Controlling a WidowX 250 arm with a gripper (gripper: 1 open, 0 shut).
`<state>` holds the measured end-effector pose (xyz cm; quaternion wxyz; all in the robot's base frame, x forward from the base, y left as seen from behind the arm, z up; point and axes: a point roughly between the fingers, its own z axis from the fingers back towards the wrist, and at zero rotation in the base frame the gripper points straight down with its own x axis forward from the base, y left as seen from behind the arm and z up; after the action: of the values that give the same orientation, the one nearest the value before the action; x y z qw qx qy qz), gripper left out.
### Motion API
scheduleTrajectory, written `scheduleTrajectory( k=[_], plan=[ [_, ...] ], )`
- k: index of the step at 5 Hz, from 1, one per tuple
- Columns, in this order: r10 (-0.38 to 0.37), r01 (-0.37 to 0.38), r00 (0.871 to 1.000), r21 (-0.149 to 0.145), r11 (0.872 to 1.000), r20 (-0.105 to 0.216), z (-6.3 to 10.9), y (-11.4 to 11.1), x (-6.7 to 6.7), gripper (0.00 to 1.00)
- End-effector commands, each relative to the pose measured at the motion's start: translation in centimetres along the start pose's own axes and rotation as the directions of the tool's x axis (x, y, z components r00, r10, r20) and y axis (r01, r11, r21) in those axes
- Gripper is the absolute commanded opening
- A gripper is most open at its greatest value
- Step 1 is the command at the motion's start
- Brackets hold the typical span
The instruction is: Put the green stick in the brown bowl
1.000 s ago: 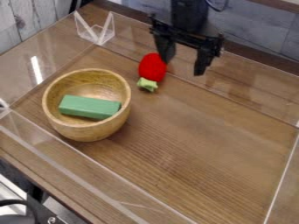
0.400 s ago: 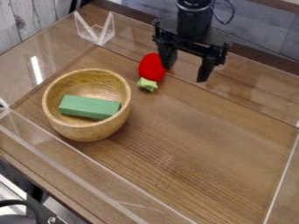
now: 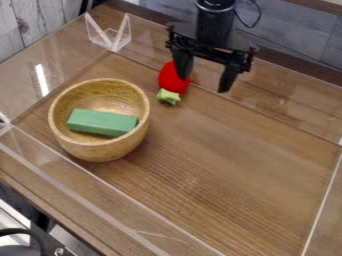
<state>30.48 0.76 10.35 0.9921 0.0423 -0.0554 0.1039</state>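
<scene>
The green stick [image 3: 103, 123] lies flat inside the brown bowl [image 3: 99, 119], which rests on the wooden table at the left. My gripper [image 3: 205, 73] hangs at the back of the table, pointing straight down, open with nothing between its fingers. One finger [image 3: 182, 66] stands right in front of the red strawberry-shaped toy [image 3: 171, 81], the other finger [image 3: 227, 78] is to its right. The gripper is well apart from the bowl.
Clear acrylic walls [image 3: 107, 32] ring the wooden table [image 3: 227, 170]. The red toy with its green stem end lies just right of the bowl's far rim.
The gripper has rolled about its vertical line and shifted slightly left, closer to the red toy. It stays open. The stick and bowl have not moved.
</scene>
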Motion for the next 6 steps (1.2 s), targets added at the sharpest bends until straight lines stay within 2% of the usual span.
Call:
scheduleTrajectory(
  k=[1, 2, 3, 5, 6],
  plan=[
    [0.044, -0.041, 0.994, -0.030, 0.999, 0.100, 3.1, 0.3, 1.6, 1.00],
    [-0.007, 0.013, 0.995, -0.066, 0.998, 0.097, 3.8, -1.3, 1.8, 1.00],
    [-0.042, 0.048, 0.995, -0.072, 0.996, 0.085, 3.3, -2.5, 1.6, 1.00],
    [-0.101, 0.105, 0.992, -0.052, 0.993, 0.070, 1.2, -0.2, 0.9, 1.00],
    [-0.130, 0.134, 0.988, -0.046, 0.990, 0.083, 0.9, 0.2, 0.5, 1.00]
  ],
)
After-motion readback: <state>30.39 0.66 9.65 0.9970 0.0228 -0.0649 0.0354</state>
